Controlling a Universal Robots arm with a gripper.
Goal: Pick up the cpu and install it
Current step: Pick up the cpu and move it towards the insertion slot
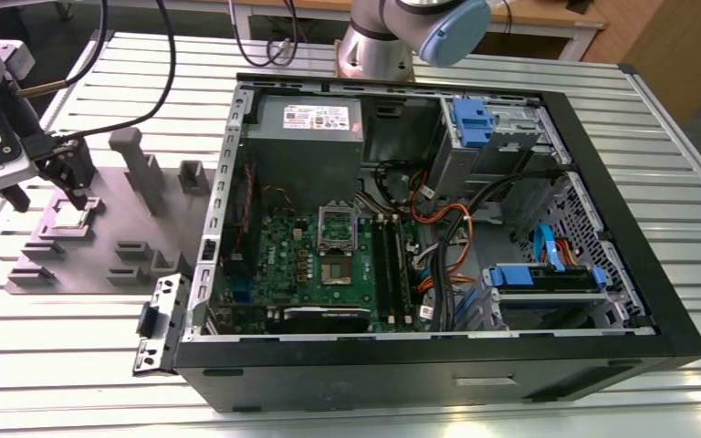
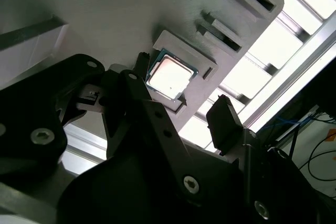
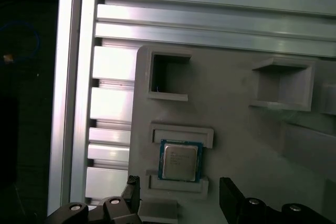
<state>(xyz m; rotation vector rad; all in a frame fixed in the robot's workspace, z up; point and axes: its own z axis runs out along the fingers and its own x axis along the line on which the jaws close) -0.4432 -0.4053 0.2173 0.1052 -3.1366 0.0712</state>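
Note:
The cpu [image 1: 73,216] is a small square chip with a silvery top, lying flat in a raised nest on the grey fixture plate [image 1: 95,265], at the exterior view's left. In both wrist views the cpu [image 2: 169,75] [image 3: 179,161] sits between the two ledges of its nest. My gripper [image 1: 48,199] hangs just above it, open, with one dark finger [image 3: 132,188] on each side and nothing held. The gripper [image 2: 184,95] [image 3: 180,190] does not touch the chip. The silvery socket frame [image 1: 336,223] stands on the green motherboard [image 1: 314,274] inside the case.
An open black computer case [image 1: 448,365] lies at the middle, with a grey power supply [image 1: 308,123], cables and blue drive brackets [image 1: 546,276] inside. Upright grey posts [image 1: 138,169] rise from the fixture plate beside my gripper. The slatted aluminium table [image 1: 70,365] lies beneath everything.

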